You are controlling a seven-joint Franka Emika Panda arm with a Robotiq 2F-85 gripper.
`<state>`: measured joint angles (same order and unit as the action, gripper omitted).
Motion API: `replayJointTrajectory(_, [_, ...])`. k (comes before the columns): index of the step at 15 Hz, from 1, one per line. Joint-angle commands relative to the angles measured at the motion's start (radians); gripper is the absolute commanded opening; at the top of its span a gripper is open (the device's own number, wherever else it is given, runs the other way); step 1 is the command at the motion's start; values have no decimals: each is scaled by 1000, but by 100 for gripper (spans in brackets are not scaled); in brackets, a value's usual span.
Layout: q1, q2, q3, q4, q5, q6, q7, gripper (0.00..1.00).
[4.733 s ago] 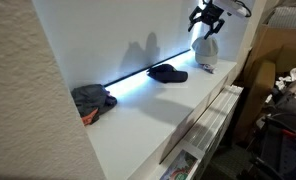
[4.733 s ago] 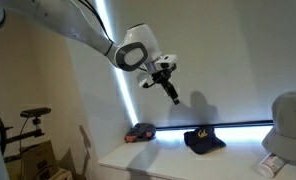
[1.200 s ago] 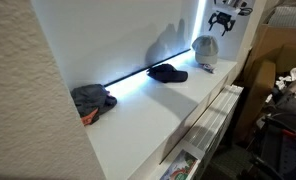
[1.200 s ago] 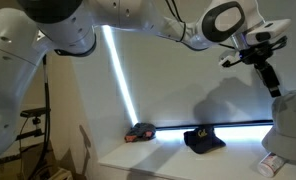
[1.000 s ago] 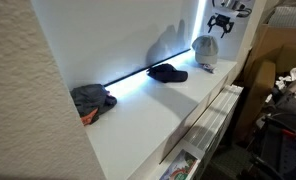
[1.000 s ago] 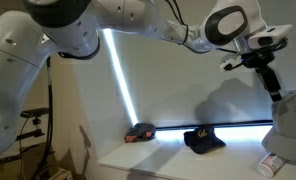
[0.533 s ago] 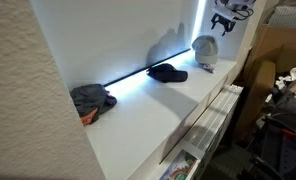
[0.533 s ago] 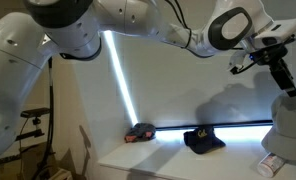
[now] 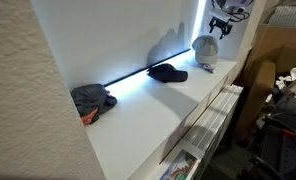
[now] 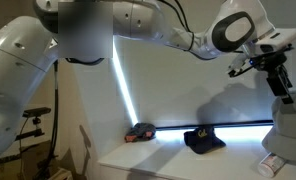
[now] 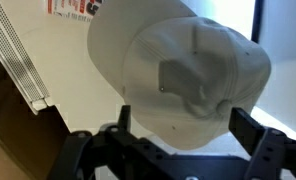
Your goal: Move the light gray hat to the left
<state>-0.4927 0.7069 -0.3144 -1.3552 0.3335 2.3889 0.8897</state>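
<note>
The light gray hat (image 9: 205, 50) sits at the upper right in an exterior view, on the white shelf's (image 9: 158, 115) far end; the gripper (image 9: 220, 27) hangs just above it, jaws spread wide, holding nothing. A dark cap (image 9: 169, 72) lies nearer mid-frame.

White shelf (image 9: 138, 125) with a light gray hat (image 9: 204, 50), a dark cap (image 9: 169, 72), a gray-and-red hat (image 9: 92, 100)
</note>
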Motion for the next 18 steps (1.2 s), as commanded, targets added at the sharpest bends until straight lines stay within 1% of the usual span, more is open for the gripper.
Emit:
replayJointTrajectory(1, [11,216,-45,242,-24,-96,241,100])
replayJointTrajectory(2, [9,99,-19,106,-11,-15,142,100])
replayJointTrajectory(3, [11,131,-28,159,-13,-33,188,100])
replayJointTrajectory(5, [12,164,-36,213,-13,-44,219,100])
replayJointTrajectory(9, [10,167,-40,225,-20,-46,213,100])
replayJointTrajectory(10, [10,167,-41,224,-20,-45,214,82])
replayJointTrajectory(11, [8,169,-40,227,-19,-47,213,86])
replayJointTrajectory(12, [7,168,-40,229,-18,-49,211,92])
replayJointTrajectory(13, [6,167,-41,230,-17,-51,210,93])
replayJointTrajectory(14, [5,166,-40,228,-16,-56,208,98])
replayJointTrajectory(15, [2,162,-38,216,-14,-50,200,100])
replayJointTrajectory(18, [-2,154,-42,200,-17,-51,188,100])
